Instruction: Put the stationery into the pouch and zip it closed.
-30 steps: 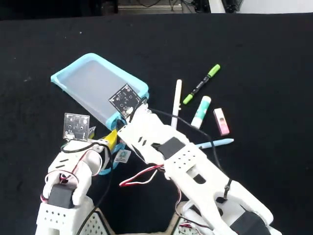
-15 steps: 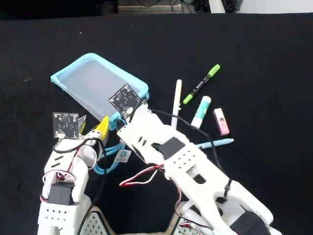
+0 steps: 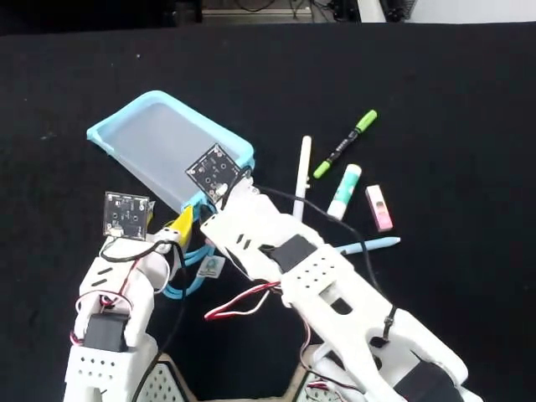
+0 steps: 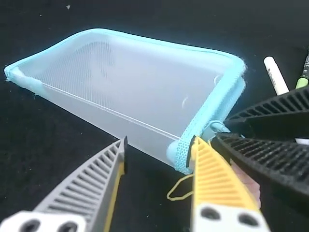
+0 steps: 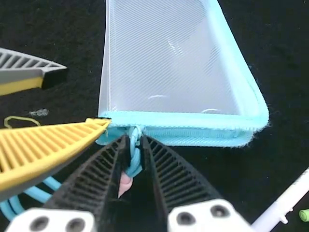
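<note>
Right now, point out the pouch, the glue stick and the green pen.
pouch (image 3: 159, 146): high view, middle of its clear face.
glue stick (image 3: 344, 192): high view, middle of its body.
green pen (image 3: 344, 144): high view, black barrel.

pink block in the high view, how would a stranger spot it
On the black table, look right of the translucent pouch with light blue trim to the stationery. The small pink rectangular block lies right of the white and teal tube; it alone is pink.

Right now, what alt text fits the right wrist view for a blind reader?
The right arm's black claw is shut on the blue strap at the edge of the pale-blue pouch; the left arm's yellow-and-grey claw stands open beside it.
</note>
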{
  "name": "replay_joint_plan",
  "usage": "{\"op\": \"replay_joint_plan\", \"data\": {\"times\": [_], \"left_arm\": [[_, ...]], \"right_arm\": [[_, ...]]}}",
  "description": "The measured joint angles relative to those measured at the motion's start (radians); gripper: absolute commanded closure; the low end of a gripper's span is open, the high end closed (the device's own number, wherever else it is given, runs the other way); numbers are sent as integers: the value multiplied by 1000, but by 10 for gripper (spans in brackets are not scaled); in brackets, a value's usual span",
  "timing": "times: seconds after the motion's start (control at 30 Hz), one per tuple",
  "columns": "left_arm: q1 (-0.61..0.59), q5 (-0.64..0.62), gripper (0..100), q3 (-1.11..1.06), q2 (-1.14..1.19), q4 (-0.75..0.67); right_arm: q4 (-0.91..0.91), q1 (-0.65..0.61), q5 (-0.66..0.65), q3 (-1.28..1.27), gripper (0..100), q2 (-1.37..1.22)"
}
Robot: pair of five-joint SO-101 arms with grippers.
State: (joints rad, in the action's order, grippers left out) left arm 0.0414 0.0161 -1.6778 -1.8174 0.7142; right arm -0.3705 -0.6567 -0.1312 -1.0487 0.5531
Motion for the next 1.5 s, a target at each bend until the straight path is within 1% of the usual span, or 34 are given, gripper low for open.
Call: {"op": "replay_joint_plan", "data": {"times": [0.47,0.7,1.07,1.17,1.27,1.4,1.5], "left_arm": [[2,2,779,0,0,12],[3,2,779,18,-2,135],[8,3,778,23,5,157],[8,3,778,69,83,157],[8,-5,781,146,212,155],[8,-87,783,209,400,80],[8,-110,780,213,437,40]], "right_arm": [[0,0,0,0,988,0],[0,0,0,0,988,0],[0,0,0,0,988,0],[0,0,0,0,988,0],[0,0,0,0,988,0],[0,0,0,0,988,0],[0,0,0,0,988,0]]}}
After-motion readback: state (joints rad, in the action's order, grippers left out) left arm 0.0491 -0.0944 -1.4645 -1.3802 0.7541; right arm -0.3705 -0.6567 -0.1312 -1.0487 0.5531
